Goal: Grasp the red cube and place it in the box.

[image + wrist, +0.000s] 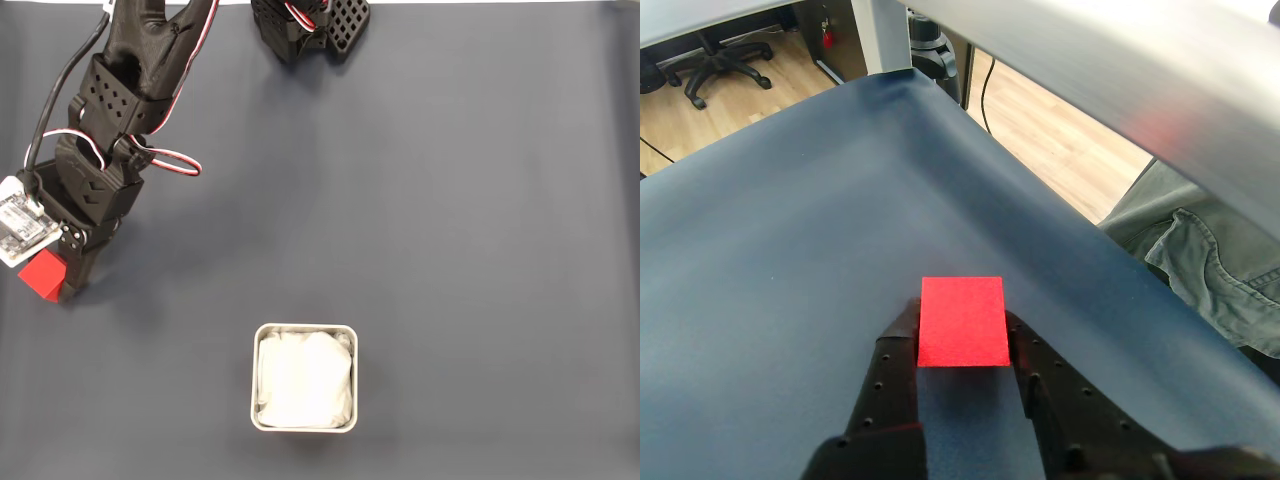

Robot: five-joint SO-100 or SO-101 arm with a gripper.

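Note:
The red cube (40, 272) is at the far left of the dark table in the fixed view, squeezed between the black fingers of my gripper (52, 282). In the wrist view the red cube (962, 322) fills the gap of the gripper (961, 328), with a fingertip (902, 335) pressed against each side. I cannot tell whether the cube rests on the mat or hangs just above it. The box (304, 328), square with a pale rim and white wrinkly lining, stands near the front middle, well to the right of the gripper.
The arm's black base (310, 28) sits at the top middle. A red and white cable (170, 160) loops off the arm. In the wrist view the mat's edge (1110, 250) drops to a wooden floor beyond, under a metal bar (1120, 70).

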